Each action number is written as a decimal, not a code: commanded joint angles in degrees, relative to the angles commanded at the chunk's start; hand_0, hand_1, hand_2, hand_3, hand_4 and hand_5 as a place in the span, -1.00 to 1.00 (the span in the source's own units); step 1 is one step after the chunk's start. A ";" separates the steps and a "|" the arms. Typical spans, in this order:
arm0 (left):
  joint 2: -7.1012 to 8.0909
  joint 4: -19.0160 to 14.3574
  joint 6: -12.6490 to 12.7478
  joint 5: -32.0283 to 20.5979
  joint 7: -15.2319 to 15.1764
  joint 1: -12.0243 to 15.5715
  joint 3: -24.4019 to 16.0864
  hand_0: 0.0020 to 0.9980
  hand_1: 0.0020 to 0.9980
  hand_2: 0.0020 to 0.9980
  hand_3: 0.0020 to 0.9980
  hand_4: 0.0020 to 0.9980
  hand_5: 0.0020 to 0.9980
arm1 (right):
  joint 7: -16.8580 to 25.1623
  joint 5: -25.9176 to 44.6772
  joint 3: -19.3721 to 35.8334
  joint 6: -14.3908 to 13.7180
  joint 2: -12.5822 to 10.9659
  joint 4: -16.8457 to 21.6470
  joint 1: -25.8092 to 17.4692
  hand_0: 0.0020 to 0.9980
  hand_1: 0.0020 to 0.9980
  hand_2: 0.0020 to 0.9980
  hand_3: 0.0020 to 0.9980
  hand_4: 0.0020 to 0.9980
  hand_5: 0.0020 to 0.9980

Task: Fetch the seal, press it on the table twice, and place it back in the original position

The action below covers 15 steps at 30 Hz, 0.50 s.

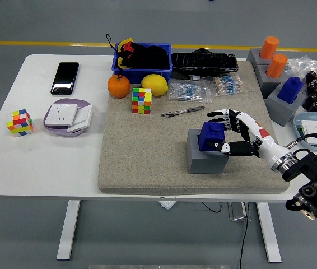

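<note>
White table (pixel 52 162), grey mat (pixel 147 157), grey floor.

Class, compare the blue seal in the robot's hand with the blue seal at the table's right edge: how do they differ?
The held blue seal sits on the mat's front grey block, the right hand gripping it. The far blue seal stands untouched in the grey holder at the right edge. Both are blue and blocky.

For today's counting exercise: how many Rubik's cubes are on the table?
2. One cube sits at the table's left edge, beside the socket; the other stands on the mat, by the lemon.
</note>
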 joint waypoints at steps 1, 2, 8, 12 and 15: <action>0.00 0.00 0.00 -0.01 0.00 -0.01 0.01 0.59 0.50 0.48 0.55 0.58 -0.05 | 0.10 0.18 -0.13 -0.08 -0.01 -0.09 0.06 0.18 0.00 0.02 0.01 0.52 -1.00; 0.00 0.00 -0.01 -0.01 0.00 0.00 0.01 0.59 0.50 0.48 0.55 0.58 -0.05 | 0.17 0.30 -0.21 -0.19 0.01 -0.16 0.10 0.18 0.00 0.02 0.01 0.52 -1.00; -0.01 0.06 -0.08 -0.15 0.03 0.08 0.11 0.59 0.50 0.48 0.55 0.58 -0.05 | 0.56 0.84 -0.77 -0.63 0.13 -0.50 0.45 0.17 -0.03 -0.03 -0.04 0.52 -1.00; 0.00 0.03 -0.10 -0.09 0.00 0.03 0.04 0.59 0.50 0.48 0.55 0.58 -0.05 | 0.58 0.80 -1.25 -0.88 -0.06 -0.38 0.70 0.17 -0.03 -0.03 -0.04 0.52 -1.00; -0.02 0.02 -0.12 -0.04 -0.01 0.00 -0.02 0.59 0.49 0.48 0.55 0.58 -0.05 | 0.56 0.67 -1.61 -1.18 -0.20 -0.28 0.92 0.16 -0.05 -0.06 -0.10 0.54 -1.00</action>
